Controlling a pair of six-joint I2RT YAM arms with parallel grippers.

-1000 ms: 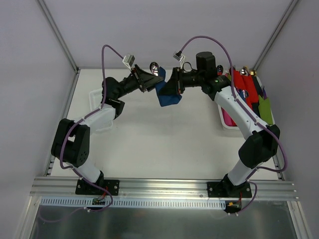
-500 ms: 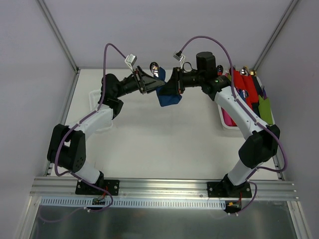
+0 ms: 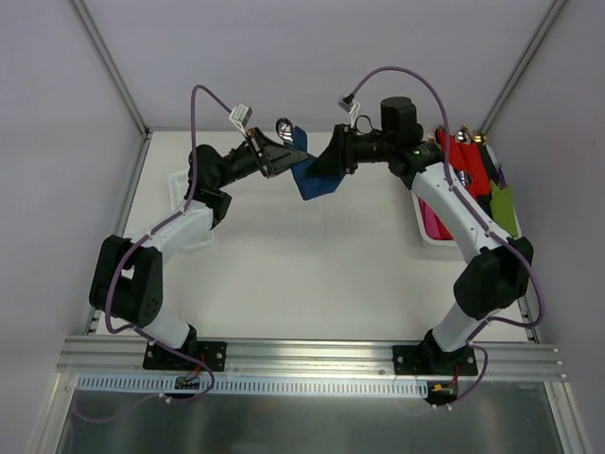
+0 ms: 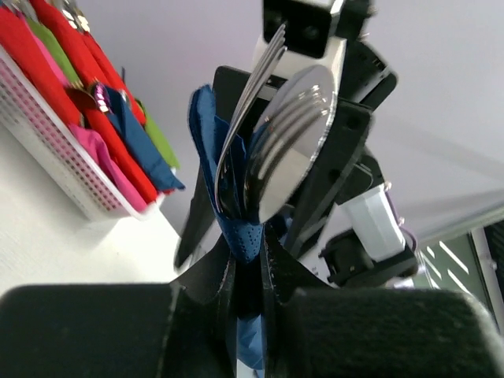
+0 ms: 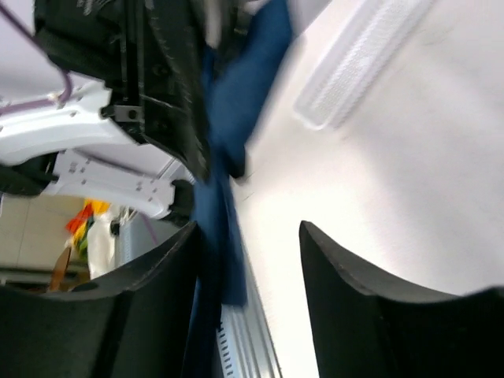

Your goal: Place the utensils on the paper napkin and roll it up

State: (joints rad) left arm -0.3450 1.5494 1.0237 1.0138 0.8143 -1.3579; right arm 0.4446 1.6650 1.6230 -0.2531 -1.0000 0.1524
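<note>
The paper napkin (image 3: 317,180) is a dark blue bundle held in the air over the far part of the table, between the two arms. The utensils (image 4: 287,134), a fork and a shiny spoon, stick out of its top end (image 3: 285,128). My left gripper (image 3: 284,159) is shut on the napkin's narrow neck (image 4: 250,235) just below the spoon bowl. My right gripper (image 3: 322,167) stands open. In the right wrist view the blue paper (image 5: 228,150) runs along its left finger (image 5: 150,315), and the other finger (image 5: 354,299) stands apart from it.
A white basket (image 3: 427,235) at the far right holds red (image 3: 463,165), pink and green (image 3: 504,208) rolled napkins with utensil tips. The left wrist view shows it too (image 4: 55,138). A white tray (image 3: 176,182) lies under the left arm.
The right gripper has opened and drawn back slightly from the napkin. The left gripper has shut on the napkin's neck, and the utensil end has shifted a little.
</note>
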